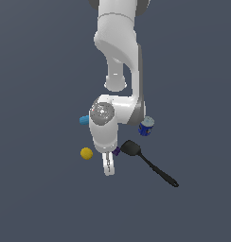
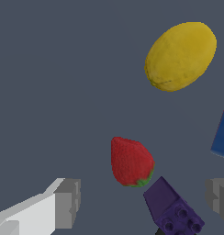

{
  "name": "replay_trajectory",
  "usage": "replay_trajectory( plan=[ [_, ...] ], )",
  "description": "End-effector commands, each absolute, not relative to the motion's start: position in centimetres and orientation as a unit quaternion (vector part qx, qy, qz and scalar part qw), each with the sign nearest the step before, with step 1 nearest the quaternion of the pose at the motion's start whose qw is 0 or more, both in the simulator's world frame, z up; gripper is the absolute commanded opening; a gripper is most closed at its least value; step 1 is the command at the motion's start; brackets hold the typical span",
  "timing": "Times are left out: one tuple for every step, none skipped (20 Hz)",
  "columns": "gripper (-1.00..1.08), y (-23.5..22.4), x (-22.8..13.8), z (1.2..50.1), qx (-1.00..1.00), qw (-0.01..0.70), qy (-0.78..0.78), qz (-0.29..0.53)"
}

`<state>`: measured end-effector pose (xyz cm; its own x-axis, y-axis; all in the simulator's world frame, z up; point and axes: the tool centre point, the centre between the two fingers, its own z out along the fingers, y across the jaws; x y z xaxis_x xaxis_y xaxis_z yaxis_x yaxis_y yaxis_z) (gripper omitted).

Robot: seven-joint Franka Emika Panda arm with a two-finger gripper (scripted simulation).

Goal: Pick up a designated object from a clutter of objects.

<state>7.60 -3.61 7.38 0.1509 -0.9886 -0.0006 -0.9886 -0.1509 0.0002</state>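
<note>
Gripper [image 2: 143,199] fingers sit nearest the wrist camera, spread wide, nothing between the pads. Both grey fingers are cut by the frame edge.

Arm [image 1: 119,61] is the biggest thing in the exterior view. It hangs over the table [image 1: 37,198] and covers the middle of the clutter.

Black spatula [image 1: 148,163] lies flat, blade just beside the gripper on the exterior view's right, handle running away from it.

Blue can [image 1: 146,126] stands upright beside the arm, on the exterior view's right.

Light blue cylinder [image 1: 84,120] pokes out from behind the wrist on the exterior view's left.

Yellow lemon [image 2: 180,56] lies apart from the rest, clear of the fingers; it reads elongated in the wrist view.

Purple cube [image 2: 173,209], studded on one face, lies between the fingers, just beside the strawberry [image 2: 131,161]. Cannot tell if they touch. It is the closest obstruction.

Strawberry rests on the table ahead of the open gap, green cap toward the purple cube.

View differences: the strawberry appears only in the wrist view; the arm hides it in the exterior view. The purple cube is a sliver there. A blue block [image 2: 222,137] at the wrist frame edge is too cropped to identify. Can and cylinder show only in the exterior view.
</note>
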Motion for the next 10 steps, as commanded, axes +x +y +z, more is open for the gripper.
replay_trajectory(
  plan=[
    [1.00, -3.6, 7.6, 7.3, -0.756, 0.000, 0.654, 0.000],
    [1.00, -3.6, 7.6, 7.3, -0.758, 0.000, 0.653, 0.000],
    [1.00, -3.6, 7.6, 7.3, -0.758, 0.000, 0.653, 0.000],
    [1.00, -3.6, 7.6, 7.2, -0.758, 0.000, 0.653, 0.000],
    [1.00, -3.6, 7.6, 7.0, -0.758, 0.000, 0.653, 0.000],
    [1.00, -3.6, 7.6, 6.7, -0.757, 0.000, 0.653, 0.000],
    [1.00, -3.6, 7.6, 6.4, -0.757, 0.000, 0.653, 0.000],
    [1.00, -3.6, 7.6, 6.0, -0.757, 0.000, 0.653, 0.000],
    [1.00, -3.7, 7.5, 5.5, -0.757, 0.000, 0.654, 0.000],
    [1.00, -3.6, 7.5, 4.9, -0.757, 0.000, 0.654, 0.000]
  ],
)
